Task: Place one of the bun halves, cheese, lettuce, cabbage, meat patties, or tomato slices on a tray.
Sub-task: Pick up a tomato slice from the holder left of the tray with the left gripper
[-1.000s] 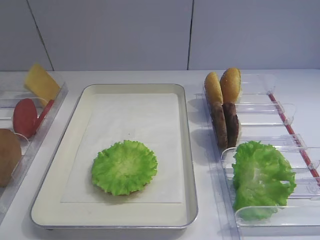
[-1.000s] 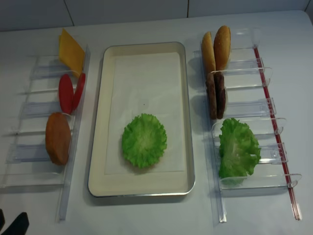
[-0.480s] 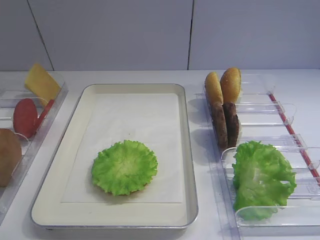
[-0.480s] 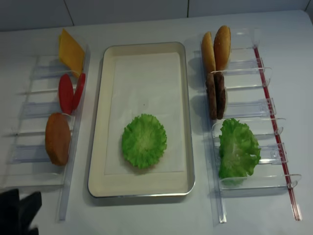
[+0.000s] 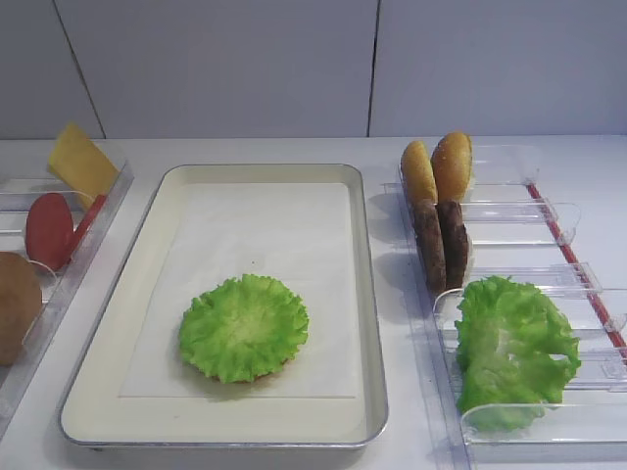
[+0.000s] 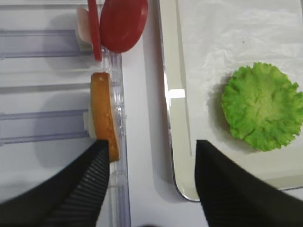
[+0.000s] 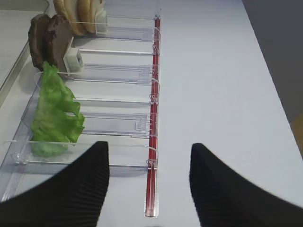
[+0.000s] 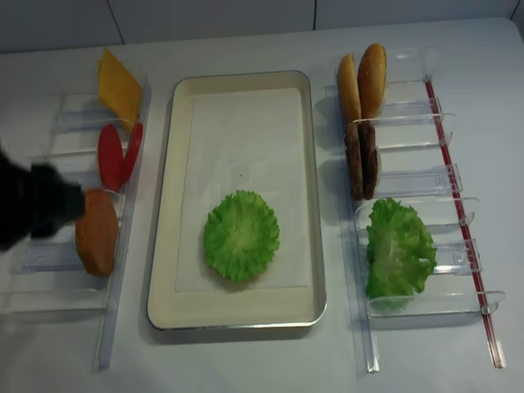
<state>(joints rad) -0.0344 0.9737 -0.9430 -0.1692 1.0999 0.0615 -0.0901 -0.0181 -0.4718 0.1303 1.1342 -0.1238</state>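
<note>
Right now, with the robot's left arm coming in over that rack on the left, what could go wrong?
The left gripper hangs with jaws wide beside the orange-brown disc, which stands on edge; a nudge could tip it. The tomato slices lean close by and might get knocked. The lettuce on the tray looks loose.

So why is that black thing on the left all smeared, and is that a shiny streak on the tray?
In the overhead realsense view the left arm is blurred by motion; everything else is sharp. In the left wrist view, glare makes a bright patch on the tray wall. In the right wrist view the near fingers look soft.
</note>
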